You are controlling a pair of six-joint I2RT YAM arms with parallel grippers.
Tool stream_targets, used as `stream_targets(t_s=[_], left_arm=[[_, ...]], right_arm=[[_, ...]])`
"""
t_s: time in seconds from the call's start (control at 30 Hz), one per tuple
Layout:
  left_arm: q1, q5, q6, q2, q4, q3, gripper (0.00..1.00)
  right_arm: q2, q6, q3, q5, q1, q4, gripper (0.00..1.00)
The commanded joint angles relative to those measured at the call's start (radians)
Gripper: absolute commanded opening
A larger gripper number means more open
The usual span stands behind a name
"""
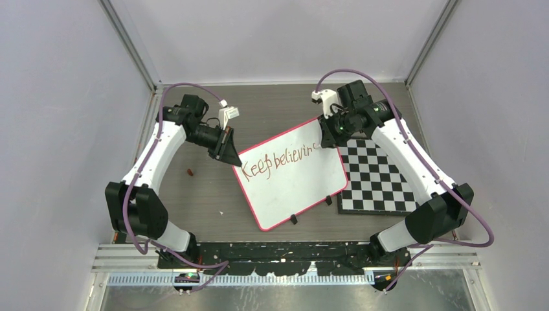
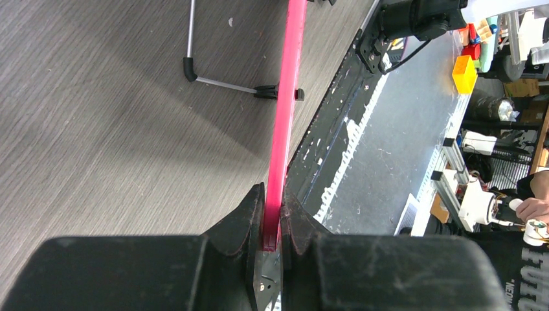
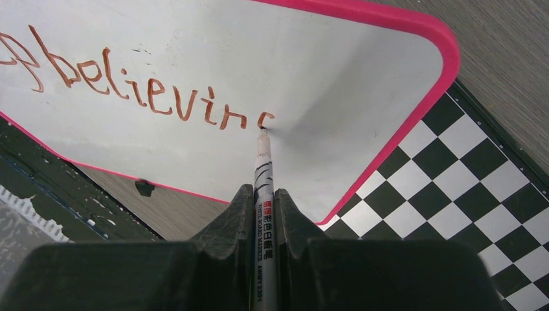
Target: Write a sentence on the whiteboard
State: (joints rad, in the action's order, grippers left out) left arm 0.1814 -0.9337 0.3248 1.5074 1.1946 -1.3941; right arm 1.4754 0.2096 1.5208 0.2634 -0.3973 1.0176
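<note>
Clearly the left hand (image 2: 272, 217) pinches the whiteboard (image 1: 294, 188) by its stiff rim, steadying it; ahead of the right hand (image 3: 262, 207), its pinched marker (image 3: 263, 162) touches the sentence (image 3: 155, 97). Probably light, slick-faced; rim grips best.

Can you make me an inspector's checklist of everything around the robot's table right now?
Surface: grey wood-grain table, mostly bare.
Job's things: white whiteboard with pink rim; brownish-red handwritten sentence reads "Keep believin" plus a newly started stroke; white-barrelled marker, with its tip on the board.
Clutter: black-and-white checkered board, partly under the whiteboard; small reddish-brown bit on the table.
Grippers: left gripper shut on the whiteboard's rim; right gripper shut on the marker.
Cables: purple cables loop along both arms.
Surroundings: pale walls around the table; a person's hand beyond it.
</note>
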Motion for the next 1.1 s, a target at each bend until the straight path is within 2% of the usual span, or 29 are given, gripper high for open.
stream_targets(t_s=[0.0, 0.47, 1.07], left_arm=[[0.008, 0.049, 0.008, -0.015, -0.018, 0.004, 0.0], [0.007, 0.047, 0.006, -0.011, -0.018, 0.0, 0.0], [0.007, 0.05, 0.005, -0.012, -0.021, 0.002, 0.0]], right_arm=[[-0.008, 0.027, 0.022, -0.064, -0.004, -0.021, 0.0], [0.01, 0.011, 0.088, -0.067, -0.004, -0.038, 0.0], [-0.041, 0.005, -0.042, -0.056, -0.005, -0.032, 0.0]])
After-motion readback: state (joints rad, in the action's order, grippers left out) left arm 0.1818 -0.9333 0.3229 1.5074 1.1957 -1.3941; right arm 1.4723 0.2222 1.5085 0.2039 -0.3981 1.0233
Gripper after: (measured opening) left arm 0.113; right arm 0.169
